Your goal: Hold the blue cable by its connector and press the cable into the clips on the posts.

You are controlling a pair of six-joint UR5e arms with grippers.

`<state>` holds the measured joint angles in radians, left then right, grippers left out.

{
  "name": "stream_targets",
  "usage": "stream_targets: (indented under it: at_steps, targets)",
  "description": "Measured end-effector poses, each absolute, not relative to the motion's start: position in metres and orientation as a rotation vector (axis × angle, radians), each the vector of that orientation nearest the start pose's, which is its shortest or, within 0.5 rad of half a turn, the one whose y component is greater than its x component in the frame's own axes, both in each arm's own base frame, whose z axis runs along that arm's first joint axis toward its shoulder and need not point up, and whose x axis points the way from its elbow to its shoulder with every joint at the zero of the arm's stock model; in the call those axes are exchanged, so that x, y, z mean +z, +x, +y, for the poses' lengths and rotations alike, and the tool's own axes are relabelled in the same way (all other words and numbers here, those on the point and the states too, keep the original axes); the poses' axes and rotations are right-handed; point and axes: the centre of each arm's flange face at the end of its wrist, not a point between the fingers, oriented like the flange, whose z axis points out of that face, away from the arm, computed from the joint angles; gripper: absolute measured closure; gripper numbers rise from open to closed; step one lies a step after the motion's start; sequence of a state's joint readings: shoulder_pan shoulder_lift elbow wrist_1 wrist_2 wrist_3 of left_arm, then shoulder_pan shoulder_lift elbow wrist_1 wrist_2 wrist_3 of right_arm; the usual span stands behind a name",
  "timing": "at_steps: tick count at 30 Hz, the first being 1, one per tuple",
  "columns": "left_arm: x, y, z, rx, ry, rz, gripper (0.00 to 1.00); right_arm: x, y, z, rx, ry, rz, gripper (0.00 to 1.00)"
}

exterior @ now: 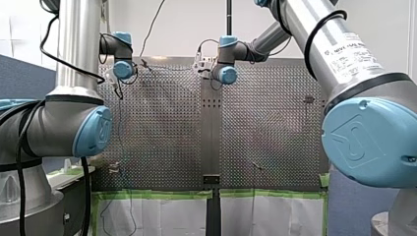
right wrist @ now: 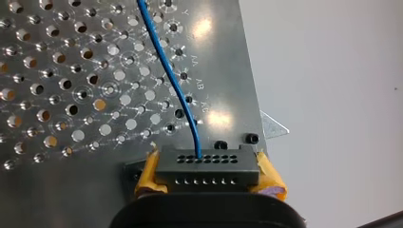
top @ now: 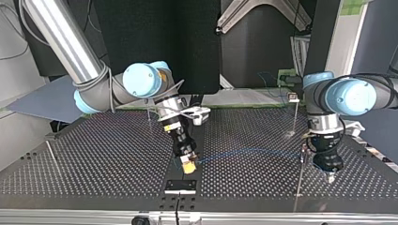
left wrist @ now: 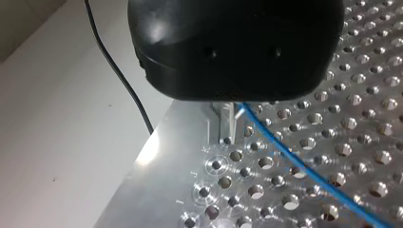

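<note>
The thin blue cable (top: 248, 151) runs low over the perforated table (top: 94, 164) between my two grippers. My right gripper (top: 188, 165), with yellow pads (right wrist: 148, 175), is shut on the dark grey connector (right wrist: 206, 172), and the cable (right wrist: 166, 61) leaves one of its holes. At the top view's right the cable reaches a thin post (top: 300, 176). My left gripper (top: 330, 177) hangs just beside that post, tip close to the table. In the left wrist view the cable (left wrist: 304, 166) passes right by my black left gripper (left wrist: 224, 124), whose body hides the contact.
Another post with a clip (top: 293, 97) stands behind my left gripper; two more posts (top: 51, 154) (top: 149, 112) stand at the top view's left. A black block (top: 180, 186) sits by the table's near edge, below the connector. A black wire (left wrist: 119, 71) lies off the table's edge.
</note>
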<state>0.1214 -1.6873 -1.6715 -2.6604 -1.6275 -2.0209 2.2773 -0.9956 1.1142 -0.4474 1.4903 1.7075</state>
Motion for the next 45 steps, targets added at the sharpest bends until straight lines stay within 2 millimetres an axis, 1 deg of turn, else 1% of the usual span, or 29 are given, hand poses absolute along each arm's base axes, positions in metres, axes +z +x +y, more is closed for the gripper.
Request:
stream_targets:
  at_steps: [1,2,4,5,6,7,17,22,26,31,36,40,45]
  targets:
    - [0.43,0.566,-0.06,-0.249,-0.417,1.244,0.63,0.41,0.592,-0.476,2.072,1.422,-0.675,1.0]
    - [0.43,0.566,-0.06,-0.251,-0.417,1.245,0.63,0.41,0.592,-0.476,2.071,1.424,-0.674,1.0]
    - [0.429,0.566,-0.06,-0.257,-0.415,1.25,0.37,0.409,0.592,-0.476,2.069,1.429,-0.675,1.0]
    - [0.429,0.566,-0.06,-0.259,-0.412,1.252,0.37,0.409,0.592,-0.476,2.068,1.431,-0.675,1.0]
    - [0.428,0.565,-0.061,-0.258,-0.409,1.257,0.15,0.409,0.592,-0.476,2.067,1.434,-0.675,1.0]
    - [0.428,0.565,-0.061,-0.255,-0.406,1.262,0.0,0.409,0.592,-0.475,2.066,1.436,-0.676,1.0]
    - [0.419,0.558,-0.055,-0.148,-0.422,1.334,0.0,0.407,0.592,-0.475,2.058,1.449,-0.678,1.0]
    - [0.415,0.555,-0.059,-0.159,-0.422,1.378,0.0,0.407,0.592,-0.475,2.058,1.452,-0.676,1.0]
    - [0.417,0.548,-0.066,-0.178,-0.395,1.413,0.0,0.407,0.592,-0.475,2.058,1.453,-0.676,1.0]
    - [0.419,0.531,-0.072,-0.185,-0.387,1.448,0.0,0.406,0.592,-0.475,2.056,1.457,-0.677,1.0]
    - [0.417,0.51,-0.072,-0.204,-0.426,1.48,0.0,0.406,0.592,-0.474,2.055,1.46,-0.678,1.0]
    - [0.416,0.492,-0.077,-0.22,-0.441,1.507,0.0,0.406,0.592,-0.474,2.055,1.46,-0.678,1.0]
    - [0.426,0.473,-0.085,-0.24,-0.421,1.528,0.0,0.405,0.592,-0.474,2.055,1.462,-0.678,1.0]
